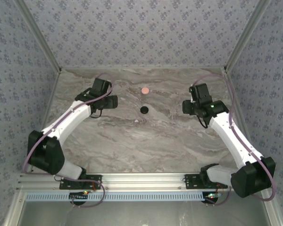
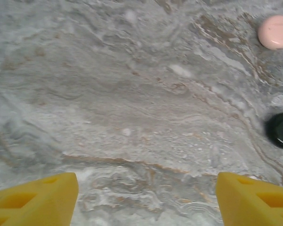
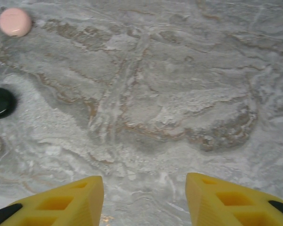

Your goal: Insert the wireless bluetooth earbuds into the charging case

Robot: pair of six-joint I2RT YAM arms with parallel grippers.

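Flanking the middle of the marble-patterned table (image 1: 132,146), both arms reach inward from their own sides.

Left gripper (image 2: 147,190): released. Its yellow fingers (image 2: 37,200) sit wide apart at the lower corners of the left wrist view, with bare tabletop between them. Nothing is held.

Right gripper (image 3: 145,188): also released. Its yellow fingers (image 3: 226,202) are apart, with only marble pattern showing in the gap. Nothing is held.

Charging case (image 1: 144,109): a small round glossy black puck lying flat near the table's centre. It is between the two grippers and well apart from each. It sits at the right edge of the left wrist view, partly cut off, and at the left edge of the right wrist view. I cannot tell a lid seam from here.

Pink disc (image 1: 145,89): lies flat just beyond the case toward the far wall. It is near the case but not touching it, and is about the same size.
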